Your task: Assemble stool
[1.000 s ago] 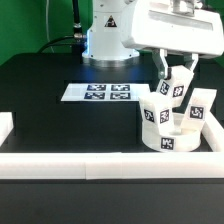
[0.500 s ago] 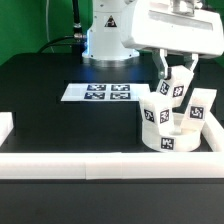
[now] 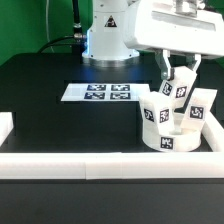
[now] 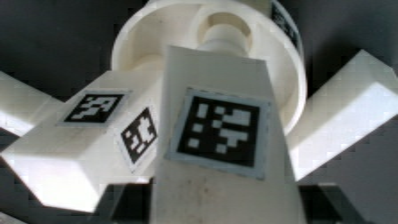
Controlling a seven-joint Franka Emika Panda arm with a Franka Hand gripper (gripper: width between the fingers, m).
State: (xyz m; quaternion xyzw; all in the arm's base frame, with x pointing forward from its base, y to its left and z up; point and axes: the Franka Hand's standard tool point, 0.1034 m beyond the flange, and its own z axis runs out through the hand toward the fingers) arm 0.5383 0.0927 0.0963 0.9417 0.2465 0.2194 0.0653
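Note:
The round white seat point(image 3: 167, 133) of the stool stands at the exterior view's right, against the white rails. A leg point(image 3: 150, 112) stands in it at its left and another leg point(image 3: 201, 108) at its right, both with black-and-white tags. My gripper point(image 3: 176, 77) is shut on a third leg point(image 3: 179, 91), held tilted over the seat between the other two. In the wrist view this leg point(image 4: 222, 120) fills the middle, with my dark fingers point(image 4: 118, 200) on both its sides, and the seat point(image 4: 169, 40) lies beyond it.
The marker board point(image 3: 97, 93) lies flat in the middle of the black table. White border rails point(image 3: 100, 165) run along the front edge and the right side. The robot base point(image 3: 108, 35) stands at the back.
The gripper and the leg it holds have shifted slightly to the exterior view's right. Nothing else has moved.

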